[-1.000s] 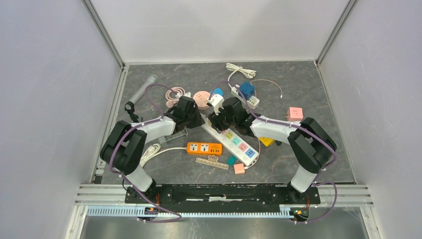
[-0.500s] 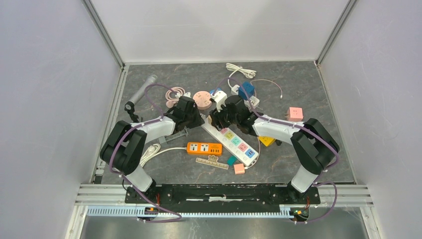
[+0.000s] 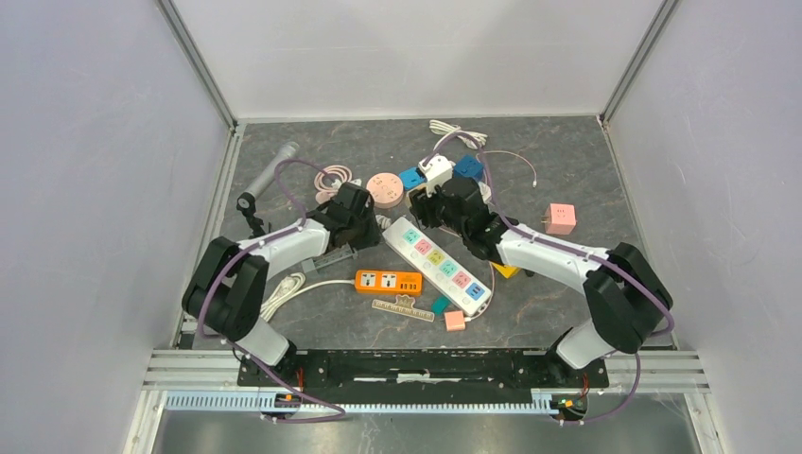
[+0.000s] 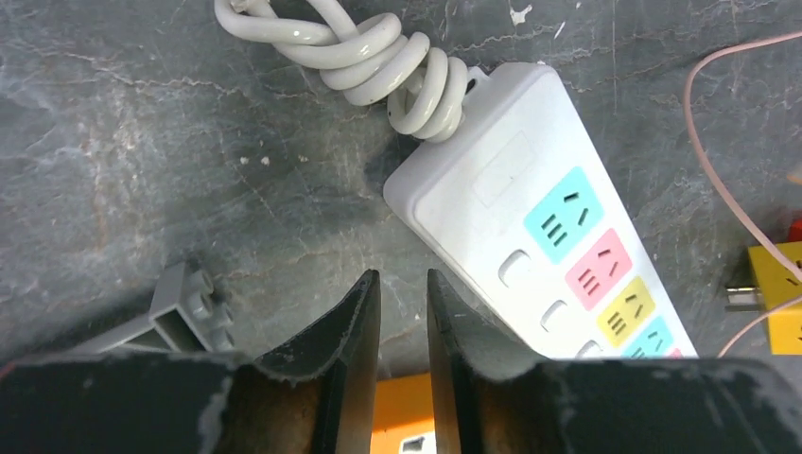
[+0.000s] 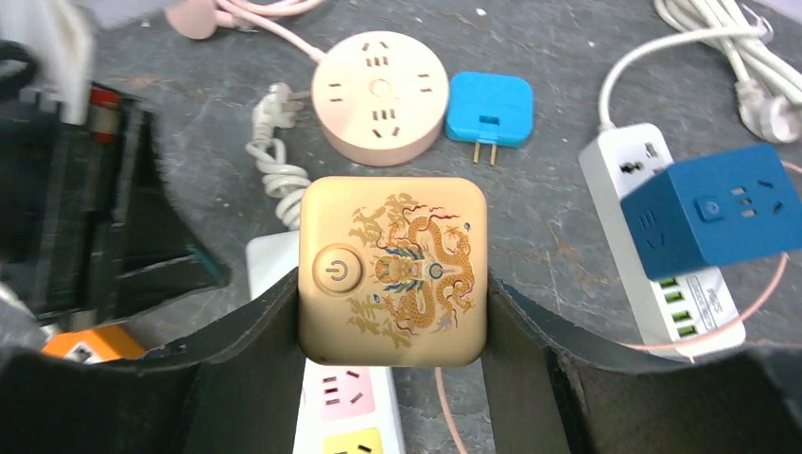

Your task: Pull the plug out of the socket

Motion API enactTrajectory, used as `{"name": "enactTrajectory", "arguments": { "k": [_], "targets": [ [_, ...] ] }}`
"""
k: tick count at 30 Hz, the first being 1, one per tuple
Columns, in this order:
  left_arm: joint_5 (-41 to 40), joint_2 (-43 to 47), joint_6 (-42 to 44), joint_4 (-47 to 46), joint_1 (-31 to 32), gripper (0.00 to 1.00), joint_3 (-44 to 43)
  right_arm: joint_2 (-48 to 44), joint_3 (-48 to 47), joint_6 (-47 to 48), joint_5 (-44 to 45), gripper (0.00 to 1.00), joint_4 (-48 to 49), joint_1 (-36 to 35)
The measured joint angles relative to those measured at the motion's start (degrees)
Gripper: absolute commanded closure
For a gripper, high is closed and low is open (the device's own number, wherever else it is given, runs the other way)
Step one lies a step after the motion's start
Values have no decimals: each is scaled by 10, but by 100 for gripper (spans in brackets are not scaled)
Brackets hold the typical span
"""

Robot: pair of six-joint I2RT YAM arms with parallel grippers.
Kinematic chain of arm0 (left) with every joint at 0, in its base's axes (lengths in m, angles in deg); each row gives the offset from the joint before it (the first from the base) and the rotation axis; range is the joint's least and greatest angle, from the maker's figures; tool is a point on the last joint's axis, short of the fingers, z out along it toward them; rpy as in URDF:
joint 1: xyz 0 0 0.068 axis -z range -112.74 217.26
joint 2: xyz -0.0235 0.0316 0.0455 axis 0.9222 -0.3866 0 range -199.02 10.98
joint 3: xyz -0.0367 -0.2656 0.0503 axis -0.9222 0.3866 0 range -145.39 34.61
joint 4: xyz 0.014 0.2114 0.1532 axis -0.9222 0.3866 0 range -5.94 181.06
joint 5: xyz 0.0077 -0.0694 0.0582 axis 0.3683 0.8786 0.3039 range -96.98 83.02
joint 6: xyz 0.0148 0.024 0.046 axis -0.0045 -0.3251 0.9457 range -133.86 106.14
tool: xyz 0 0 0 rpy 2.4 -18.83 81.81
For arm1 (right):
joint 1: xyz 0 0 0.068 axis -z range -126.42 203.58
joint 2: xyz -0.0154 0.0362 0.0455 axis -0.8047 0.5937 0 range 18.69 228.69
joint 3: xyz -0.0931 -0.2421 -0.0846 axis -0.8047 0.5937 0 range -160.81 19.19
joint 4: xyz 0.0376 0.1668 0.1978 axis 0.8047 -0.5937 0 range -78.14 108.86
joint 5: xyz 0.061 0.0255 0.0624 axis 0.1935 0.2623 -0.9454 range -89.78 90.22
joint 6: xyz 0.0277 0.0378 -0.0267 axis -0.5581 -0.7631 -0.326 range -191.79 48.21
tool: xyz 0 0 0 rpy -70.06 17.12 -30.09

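The white power strip [image 3: 438,265] with coloured sockets lies slantwise in mid-table; it also shows in the left wrist view [image 4: 530,227] and the right wrist view [image 5: 345,397]. My right gripper [image 3: 433,182] is shut on the plug [image 3: 437,169], a cube whose gold face bears a dragon print [image 5: 392,270], and holds it above and beyond the strip's far end, clear of the sockets. In its wrist view my right gripper [image 5: 391,288] clamps the cube's two sides. My left gripper [image 3: 364,225] is beside the strip's far-left end, its fingers [image 4: 361,312] nearly together and empty, over bare table.
An orange power strip [image 3: 389,281], a ruler [image 3: 402,309] and small blocks lie near the front. A pink round socket [image 5: 380,83], a blue adapter [image 5: 489,107] and a dark blue cube [image 5: 714,208] on a white strip lie behind. A coiled white cord [image 4: 369,57] lies at the strip's end.
My right gripper has lifted the plug up and away toward the back, off the strip's far socket, which now shows bare. My left gripper has hardly moved.
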Motion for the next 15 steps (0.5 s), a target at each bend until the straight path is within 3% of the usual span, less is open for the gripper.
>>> {"name": "enactTrajectory", "arguments": {
  "k": [8,15],
  "targets": [
    [9,75,0,69,0,65,-29,51,2,-36,25,92,-10,27],
    [7,142,0,93,0,61,-30,96,-2,-69,-64,75,-3,71]
  ]
}}
